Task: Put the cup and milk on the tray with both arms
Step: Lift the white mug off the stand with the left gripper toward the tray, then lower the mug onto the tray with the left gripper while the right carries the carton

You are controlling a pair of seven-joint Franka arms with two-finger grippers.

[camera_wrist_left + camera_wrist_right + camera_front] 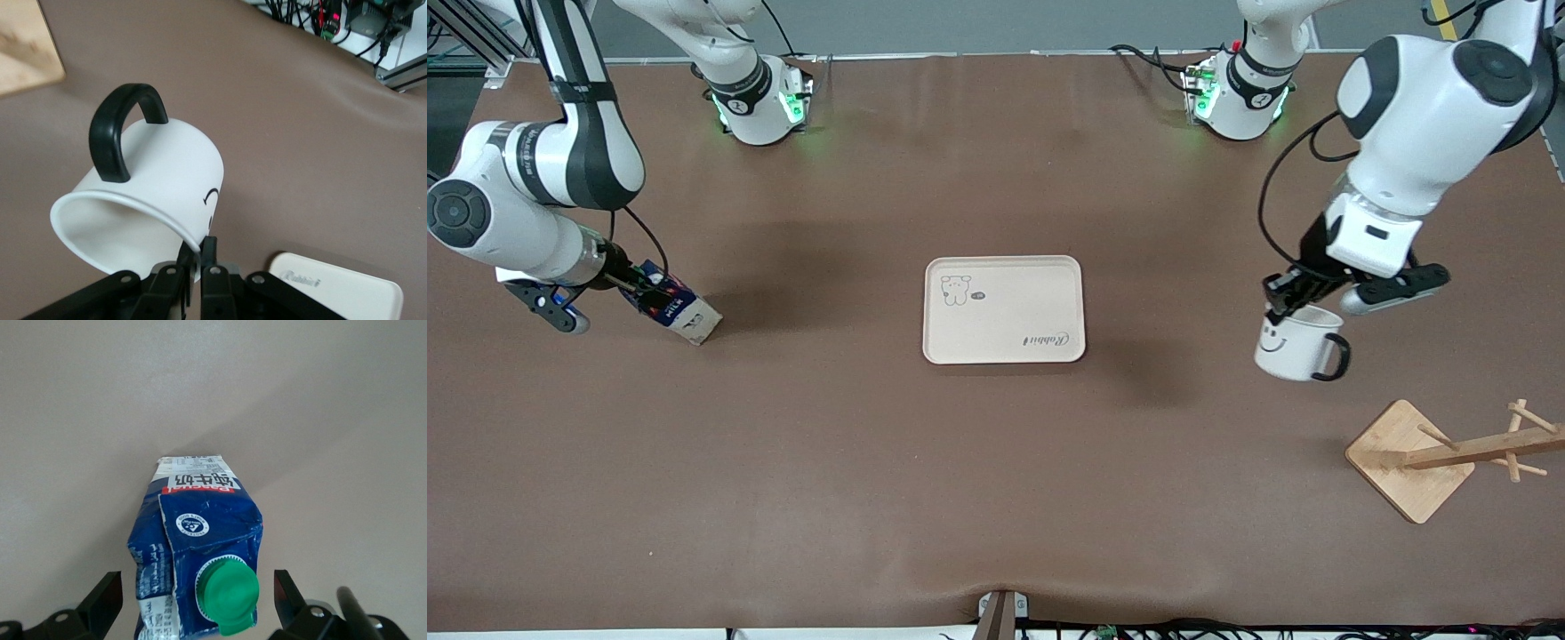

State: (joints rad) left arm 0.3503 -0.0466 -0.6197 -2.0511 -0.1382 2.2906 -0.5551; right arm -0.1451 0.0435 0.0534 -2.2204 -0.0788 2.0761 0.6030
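I am counting one cup [1294,345], one milk [674,308], one tray [1003,309] and one wooden rack [1440,455] on the tabletop [996,489].

My left gripper [1279,300] is clenching the rim of the cup and is holding it tilted over the tabletop toward the left arm's end, well apart from the tray. In the left wrist view the fingers [208,257] are pinching the thin rim, with the black handle [120,133] turned away from them.

My right gripper [618,283] is standing released, its fingers spread on either side of the milk's top. The milk is standing upright on the tabletop toward the right arm's end, its green cap [225,592] sitting between my fingers [288,593] without clear contact.

The tray is lying between the two, carrying nothing.

In the front view my right gripper's fingertips are hard to make out against the carton. The rack's post is being cut off at the edge of that view.
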